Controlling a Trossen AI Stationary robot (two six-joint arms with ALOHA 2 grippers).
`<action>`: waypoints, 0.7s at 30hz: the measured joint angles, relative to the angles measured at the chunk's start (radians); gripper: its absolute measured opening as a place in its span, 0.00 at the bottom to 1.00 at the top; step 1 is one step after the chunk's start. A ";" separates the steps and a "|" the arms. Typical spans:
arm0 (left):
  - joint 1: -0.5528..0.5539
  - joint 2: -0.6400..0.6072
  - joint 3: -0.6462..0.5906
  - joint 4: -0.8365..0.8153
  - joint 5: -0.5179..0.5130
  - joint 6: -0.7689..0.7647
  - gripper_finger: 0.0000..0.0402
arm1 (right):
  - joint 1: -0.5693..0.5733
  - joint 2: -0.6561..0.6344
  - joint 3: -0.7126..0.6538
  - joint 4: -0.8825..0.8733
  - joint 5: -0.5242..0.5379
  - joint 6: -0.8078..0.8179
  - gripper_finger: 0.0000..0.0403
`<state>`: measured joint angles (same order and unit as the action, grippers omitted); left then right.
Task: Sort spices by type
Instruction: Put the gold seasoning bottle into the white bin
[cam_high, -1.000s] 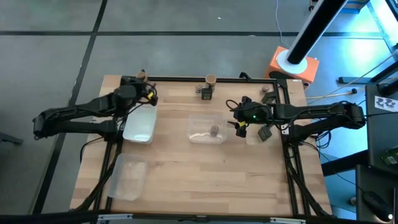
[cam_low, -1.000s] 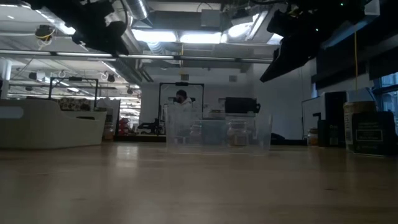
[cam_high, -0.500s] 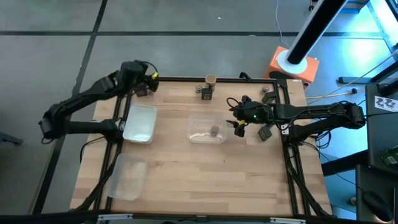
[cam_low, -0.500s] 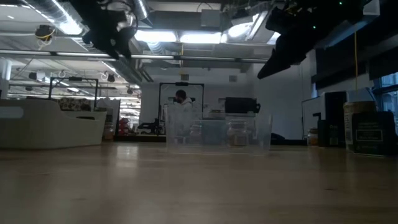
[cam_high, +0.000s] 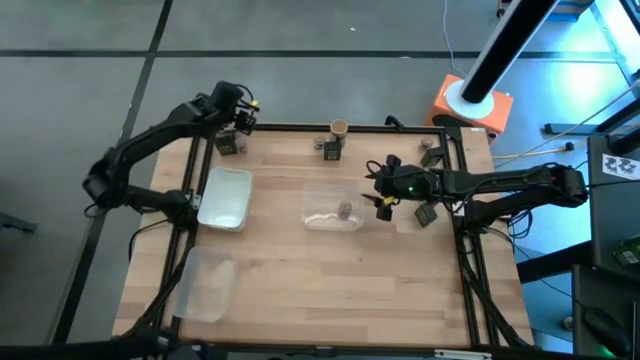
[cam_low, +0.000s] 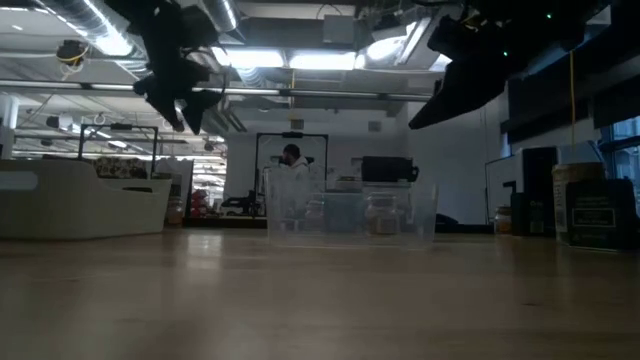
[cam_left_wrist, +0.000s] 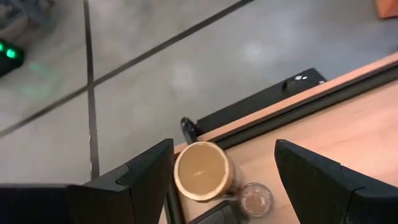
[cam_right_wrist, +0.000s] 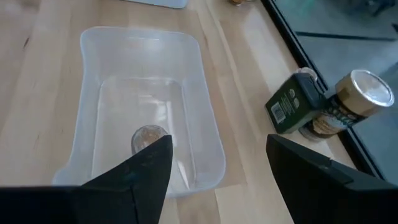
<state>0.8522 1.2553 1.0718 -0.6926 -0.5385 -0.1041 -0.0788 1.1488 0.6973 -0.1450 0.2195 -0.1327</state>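
Table corner (cam_high: 180, 135), L gripper (cam_left_wrist: 224, 180) open, tan-topped jar (cam_left_wrist: 203, 171) probably below fingers.

No text can be read anywhere. The dark packet (cam_right_wrist: 290, 109) beyond the right gripper (cam_right_wrist: 217, 163), beside the tan-topped jar (cam_right_wrist: 354, 99), carries a round pale emblem and a white barcode-like patch, but their lettering is too small to make out. In the low view, the dark packet (cam_low: 592, 213) at the table's far right has a pale label, also unreadable.
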 joint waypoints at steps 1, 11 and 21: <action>0.008 0.007 0.000 -0.001 0.000 -0.003 0.67 | 0.000 0.000 -0.006 0.020 0.005 -0.003 0.64; 0.056 0.051 0.000 0.002 0.000 -0.052 0.67 | 0.000 0.000 -0.048 0.046 0.090 0.033 0.64; 0.072 0.049 0.000 -0.002 0.000 -0.047 0.70 | 0.000 0.000 -0.060 0.048 0.139 -0.012 0.64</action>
<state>0.9244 1.3043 1.0721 -0.6945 -0.5385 -0.1516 -0.0788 1.1488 0.6373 -0.0966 0.3588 -0.1449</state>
